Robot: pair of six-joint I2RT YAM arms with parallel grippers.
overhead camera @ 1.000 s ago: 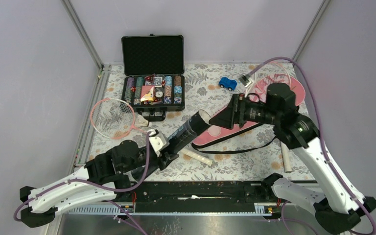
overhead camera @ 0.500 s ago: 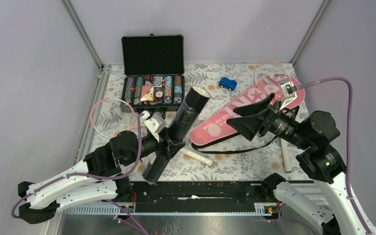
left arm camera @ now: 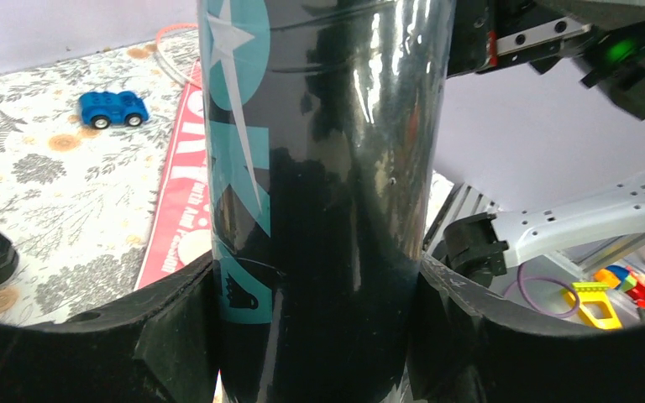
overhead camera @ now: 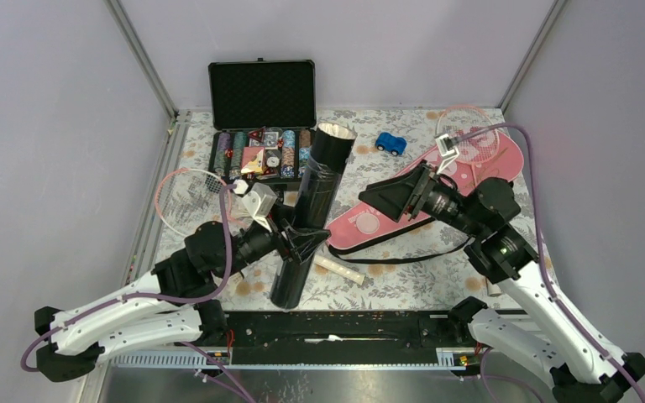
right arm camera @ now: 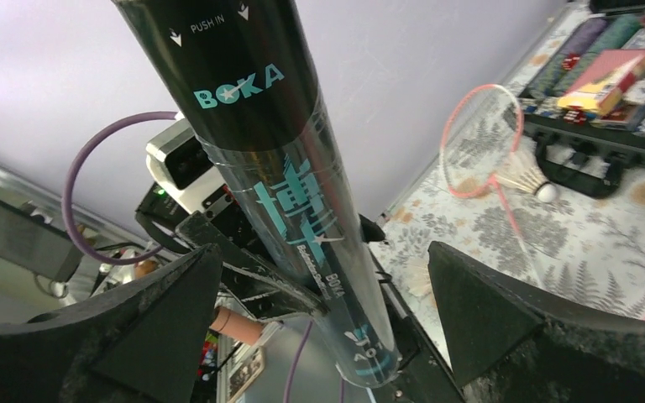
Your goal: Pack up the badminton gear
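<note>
My left gripper (overhead camera: 299, 244) is shut on the black tube with teal print (overhead camera: 317, 180) and holds it nearly upright, open end up. The left wrist view shows the gripper (left arm camera: 319, 290) with its jaws pressed on both sides of the tube (left arm camera: 327, 126). My right gripper (overhead camera: 371, 198) is open and empty just right of the tube, above the pink SPORT cover (overhead camera: 363, 223). In the right wrist view the gripper (right arm camera: 323, 252) has the tube (right arm camera: 269, 151) between its spread jaws, apart from both. One pink racket (overhead camera: 186, 198) lies at the left with a white shuttlecock (right arm camera: 531, 179) by it. The other racket's head (overhead camera: 470, 134) rests on the cover.
An open black case of poker chips (overhead camera: 262, 92) stands at the back behind the tube. A small blue toy car (overhead camera: 391, 143) sits between the case and the cover. A white racket handle (overhead camera: 340, 269) lies near the front edge. The cover's black strap (overhead camera: 437, 249) trails in front.
My left gripper has swung the tube from a low slant to nearly upright. My right gripper pulled back right, then came in beside the tube, still open.
</note>
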